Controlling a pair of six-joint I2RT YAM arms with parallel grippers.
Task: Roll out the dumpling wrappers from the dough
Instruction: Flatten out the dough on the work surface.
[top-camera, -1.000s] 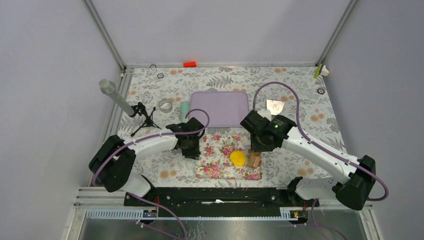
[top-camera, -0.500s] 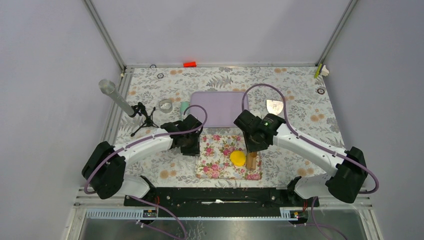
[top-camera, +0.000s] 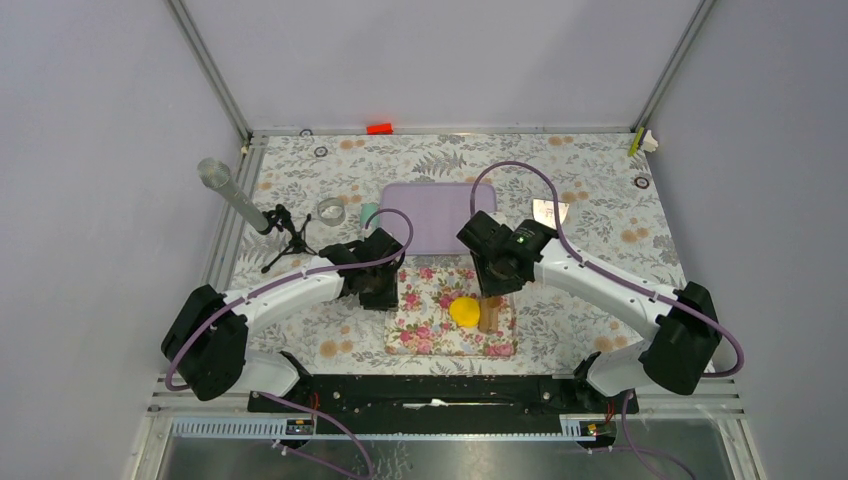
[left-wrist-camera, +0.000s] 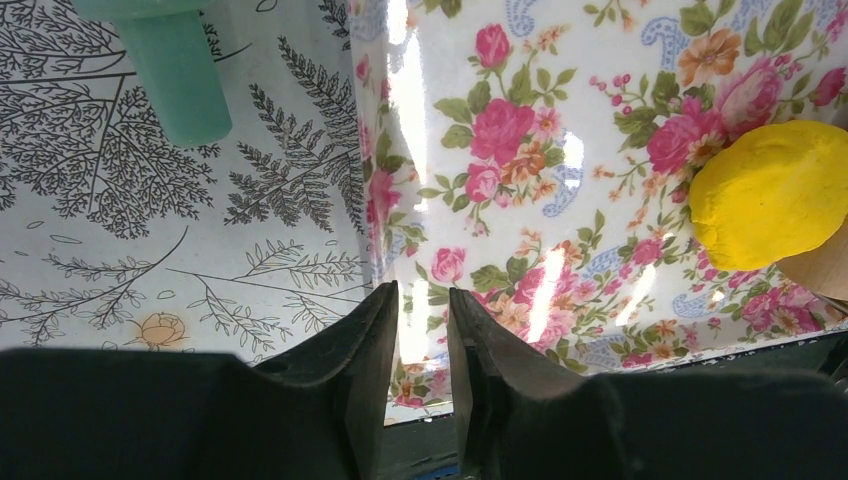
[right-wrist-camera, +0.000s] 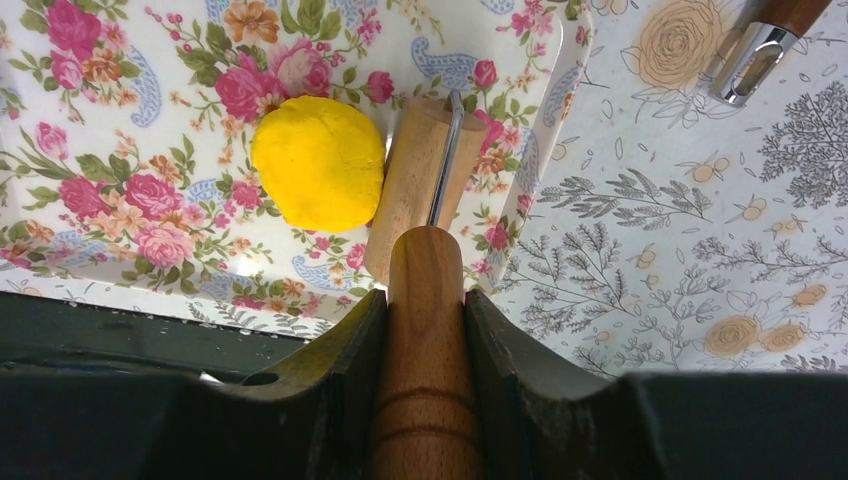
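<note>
Yellow dough (right-wrist-camera: 318, 162) lies just ahead of the right hand (right-wrist-camera: 425, 325) pinching the wooden roller (right-wrist-camera: 418, 185).

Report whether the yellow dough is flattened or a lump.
A lump: the dough sits as a thick rounded mound on the floral mat, the roller against its side.

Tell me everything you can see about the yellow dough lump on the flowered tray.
The bright yellow dough lump is a smooth, rounded, matte mound, clay-like, thick and not rolled flat. It rests on the right half of the glossy rose-patterned tray, about midway between its near and far edges. The barrel of the small wooden roller, held by its handle in the right gripper, appears to touch its right side. Nothing else touches it.
</note>
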